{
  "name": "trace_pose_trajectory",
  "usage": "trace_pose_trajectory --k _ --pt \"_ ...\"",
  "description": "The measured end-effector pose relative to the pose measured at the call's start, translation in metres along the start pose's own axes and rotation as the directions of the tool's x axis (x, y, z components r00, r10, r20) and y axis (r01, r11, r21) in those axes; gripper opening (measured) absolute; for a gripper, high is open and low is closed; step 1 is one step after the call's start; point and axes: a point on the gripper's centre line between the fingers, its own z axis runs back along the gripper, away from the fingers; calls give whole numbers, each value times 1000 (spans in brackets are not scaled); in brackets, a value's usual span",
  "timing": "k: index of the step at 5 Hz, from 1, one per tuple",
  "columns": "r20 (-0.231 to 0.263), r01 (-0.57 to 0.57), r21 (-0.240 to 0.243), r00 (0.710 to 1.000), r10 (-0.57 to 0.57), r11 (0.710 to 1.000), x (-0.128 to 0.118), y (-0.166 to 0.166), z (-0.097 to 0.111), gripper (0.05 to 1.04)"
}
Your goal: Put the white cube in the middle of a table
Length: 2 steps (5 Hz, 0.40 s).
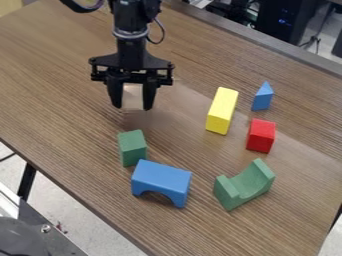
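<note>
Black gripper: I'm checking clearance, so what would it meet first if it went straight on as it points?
Most likely the tabletop: the gripper points down, the white cube between its fingers. The small green block looks off that line, though depth is hard to judge.

Fairly bright, soft indoor light falls from above on a brown, straight-edged table with a wood-grain surface [60, 65]. A pale, hazy sheen spreads across its middle and towards the right. Faint, soft-edged shadows lie by the blocks, darkest beneath the arch of a smooth blue block [162, 179]. Small blue lights glow on a black, boxy computer case [287, 20] in the dim upper right
</note>
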Motion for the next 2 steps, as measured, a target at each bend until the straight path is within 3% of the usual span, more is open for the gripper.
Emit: trace_pose_trajectory --k 1,2 --pt "17 24 -4 1000 -24 1000 -1 -8 5 574" --pt "71 97 -20 993 -95 995 -2 -24 18 574"
